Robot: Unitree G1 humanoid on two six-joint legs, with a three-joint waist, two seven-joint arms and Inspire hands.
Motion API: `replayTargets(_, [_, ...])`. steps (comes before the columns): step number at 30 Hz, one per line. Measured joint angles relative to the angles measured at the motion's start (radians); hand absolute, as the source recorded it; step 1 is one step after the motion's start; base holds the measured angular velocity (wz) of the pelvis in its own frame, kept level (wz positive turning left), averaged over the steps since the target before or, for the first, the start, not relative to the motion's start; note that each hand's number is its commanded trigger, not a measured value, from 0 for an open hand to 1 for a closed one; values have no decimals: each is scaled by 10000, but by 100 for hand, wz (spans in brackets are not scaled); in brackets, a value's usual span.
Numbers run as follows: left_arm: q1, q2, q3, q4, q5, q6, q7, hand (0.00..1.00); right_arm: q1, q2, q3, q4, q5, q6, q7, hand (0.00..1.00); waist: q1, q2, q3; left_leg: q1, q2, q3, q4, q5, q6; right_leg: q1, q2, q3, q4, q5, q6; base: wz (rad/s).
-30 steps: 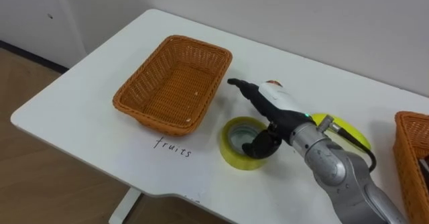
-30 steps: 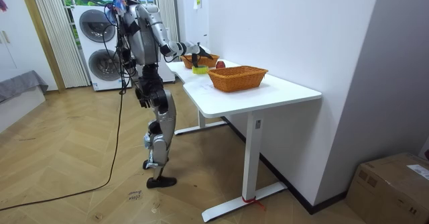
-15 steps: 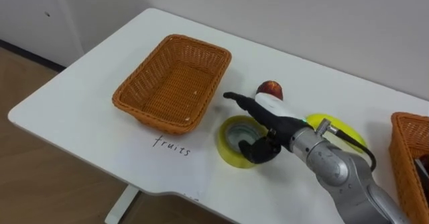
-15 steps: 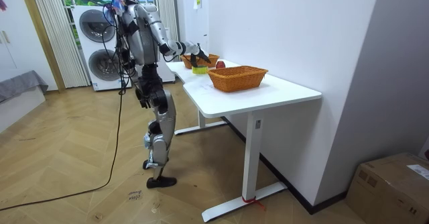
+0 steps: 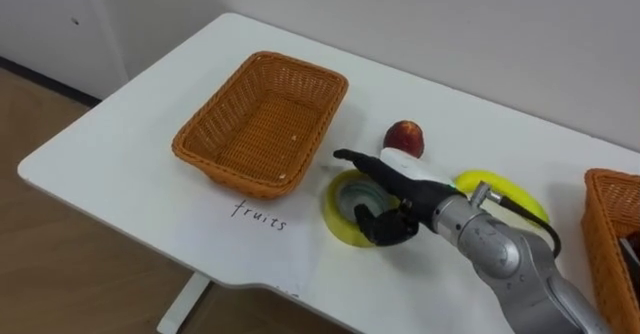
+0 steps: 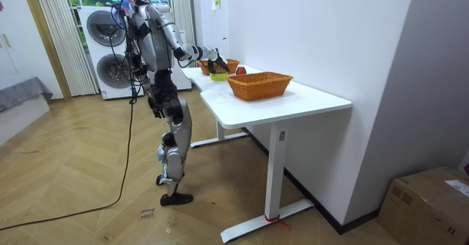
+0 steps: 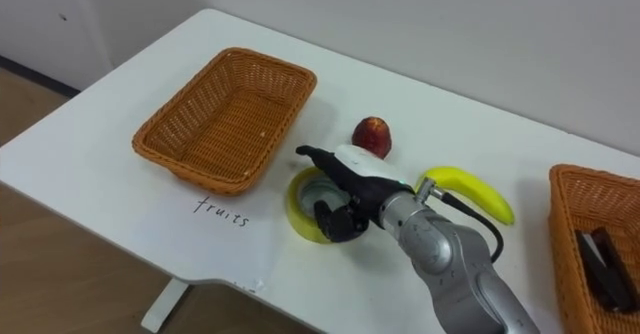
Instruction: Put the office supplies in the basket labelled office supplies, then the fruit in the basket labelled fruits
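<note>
An empty wicker basket (image 5: 262, 122) stands on the white table (image 5: 120, 169), with the word "fruits" handwritten on the tabletop in front of it. To its right lies a yellow tape roll (image 5: 343, 212). My right hand (image 5: 400, 186) is over the roll, fingers stretched low across its top and the thumb curled down at its near right rim; the hand hides only the right part of the roll. Behind the hand sits a red apple (image 5: 404, 137). A yellow banana (image 5: 507, 190) lies to the right, partly behind my wrist.
A second wicker basket (image 7: 563, 236) at the table's right end holds dark office items (image 7: 603, 257). The table's near edge runs just below the tape roll. In the room view I stand at the table's long side, with washing machines (image 6: 110, 50) behind me.
My right hand has sunk lower and shifted a little left over the tape roll, uncovering the apple behind it. The roll, fruit and baskets have not moved.
</note>
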Motion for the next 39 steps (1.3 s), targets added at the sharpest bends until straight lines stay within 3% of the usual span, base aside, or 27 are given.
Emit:
replayTargets(9, [-54,7,21,-5,-48,29,-80,0,-1,-11,-108,131,-106,288,749,0,1,-87,-1,98,-44,-169,68,-3,3,222,18,-104,-141,-16,23,7])
replayTargets(18, [-266,5,13,253,-10,70,-93,0,-113,-201,-278,428,-79,213,1097,0,41,-84,-1,180,-101,-311,74,-2,4,375,-7,-197,-145,-28,39,4])
replayTargets(19, [-269,5,15,261,-8,78,-97,0,-114,-201,-307,437,-79,218,1136,33,43,-83,0,180,-105,-328,74,-2,4,372,-8,-217,-148,-30,43,6])
replayTargets(20, [-271,5,17,260,-6,85,-102,0,-115,-201,-316,447,-79,219,1145,89,42,-83,0,179,-108,-341,74,-2,4,372,-9,-229,-151,-31,44,5])
replayTargets(21, [-279,6,17,258,-5,88,-129,0,-119,-201,-337,454,-80,227,1182,100,43,-82,0,179,-113,-360,74,-2,5,377,-12,-247,-152,-34,49,5])
replayTargets(31, [-318,16,20,171,22,147,-274,0,-993,-85,-462,1230,-133,468,1237,100,71,-173,14,166,-140,-430,64,2,12,396,-41,-408,-152,-49,68,2])
replayTargets(39, [-379,15,28,169,45,247,-274,0,-975,204,-523,1676,-133,667,1405,100,96,-169,11,153,-133,-464,39,-2,14,383,-33,-442,-131,-48,71,0])
